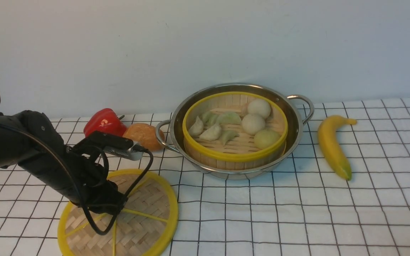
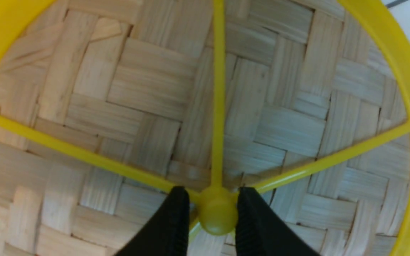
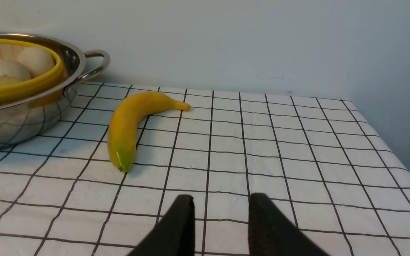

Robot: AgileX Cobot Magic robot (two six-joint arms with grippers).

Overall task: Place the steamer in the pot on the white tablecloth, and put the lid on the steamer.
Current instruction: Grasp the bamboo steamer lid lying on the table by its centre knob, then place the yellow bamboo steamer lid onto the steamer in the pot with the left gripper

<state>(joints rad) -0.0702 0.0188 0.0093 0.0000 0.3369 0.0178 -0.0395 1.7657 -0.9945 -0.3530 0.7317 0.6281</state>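
The steamer, with white buns and pale green dumplings inside, sits in the steel pot on the white tablecloth. At the front left the lid lies flat on the cloth. My left gripper is down on it, both black fingers pressed against the yellow centre knob. In the front view the left arm hides that knob. My right gripper hovers low over bare cloth, open with nothing between its fingers, right of the pot and steamer; it is outside the front view.
A yellow banana lies right of the pot, also ahead of the right gripper as the banana. A red pepper and an orange round item sit behind the lid, left of the pot. A pale wall closes the back.
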